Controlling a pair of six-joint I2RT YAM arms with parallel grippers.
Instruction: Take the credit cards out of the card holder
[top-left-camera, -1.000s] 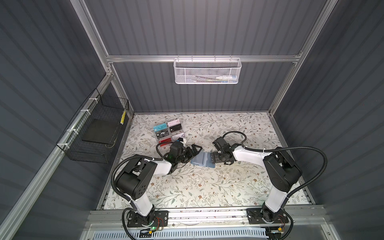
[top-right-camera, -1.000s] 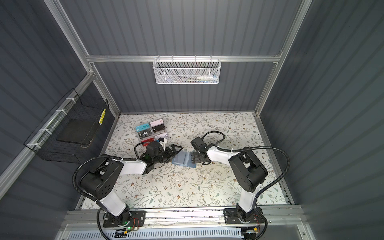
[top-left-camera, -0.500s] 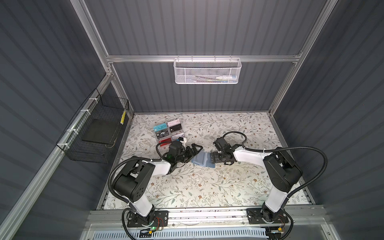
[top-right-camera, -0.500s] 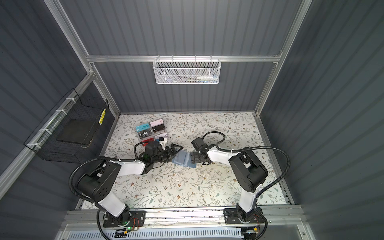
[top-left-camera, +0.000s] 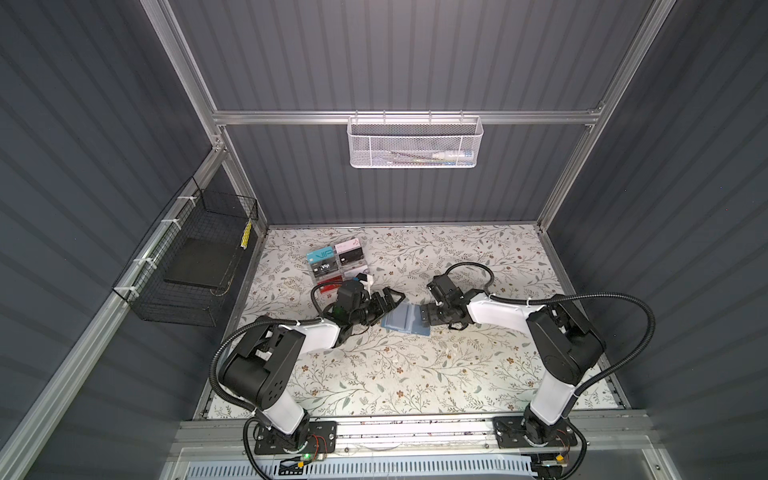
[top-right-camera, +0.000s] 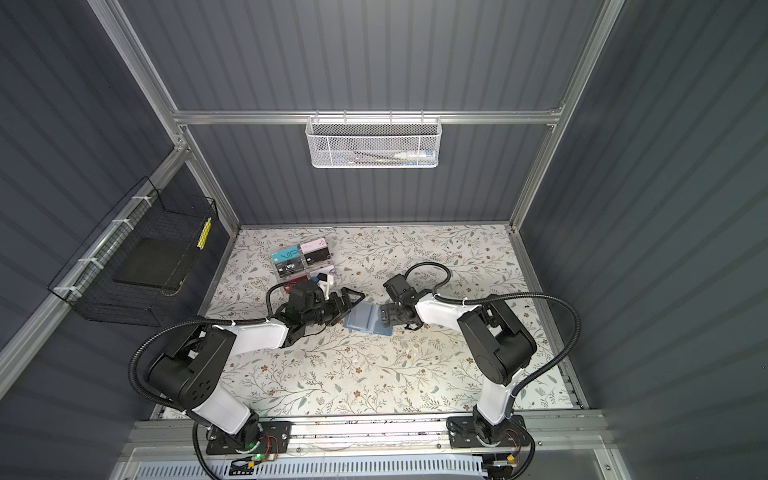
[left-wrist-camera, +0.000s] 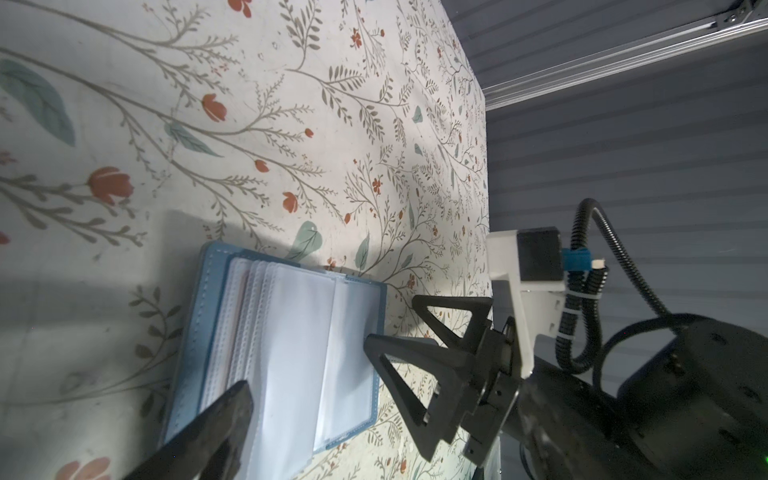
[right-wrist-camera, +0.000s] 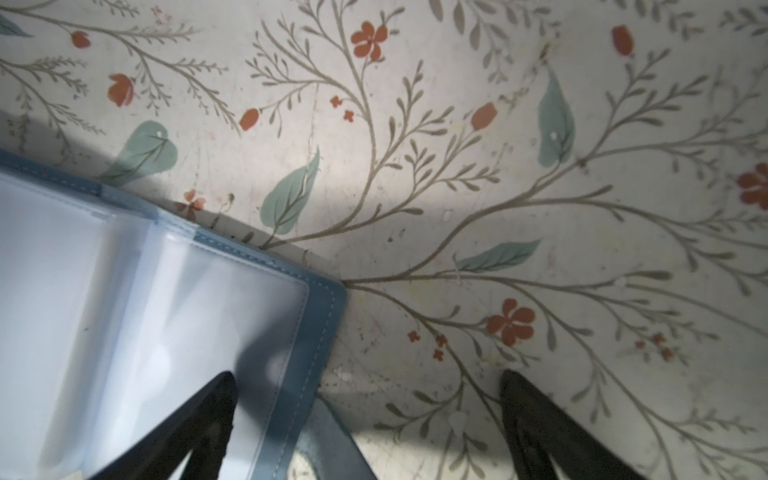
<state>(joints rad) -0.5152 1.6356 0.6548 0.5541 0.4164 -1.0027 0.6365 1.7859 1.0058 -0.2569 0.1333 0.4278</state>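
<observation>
The card holder (top-left-camera: 405, 323) (top-right-camera: 366, 321), a slate-blue wallet, lies open on the floral table between my two grippers. Its translucent sleeves (left-wrist-camera: 291, 353) (right-wrist-camera: 104, 311) face up, and no credit cards show in them; what they contain I cannot tell. In both top views my left gripper (top-left-camera: 392, 305) (top-right-camera: 354, 303) is open at the holder's left edge. One of its fingers (left-wrist-camera: 220, 424) hovers over the sleeves. My right gripper (top-left-camera: 424, 319) (top-right-camera: 384, 318) (right-wrist-camera: 365, 378) is open at the holder's right edge. One of its fingers is over the holder's corner and the other over bare table. Neither holds anything.
A clear rack of coloured cards (top-left-camera: 336, 266) (top-right-camera: 301, 259), one of them black with white "Vip" lettering, stands behind my left gripper. A black wire basket (top-left-camera: 195, 266) hangs on the left wall and a white mesh basket (top-left-camera: 415, 143) on the back wall.
The left arm's elbow has sunk a little toward the front. Both grippers stay open and almost where they were beside the card holder.
</observation>
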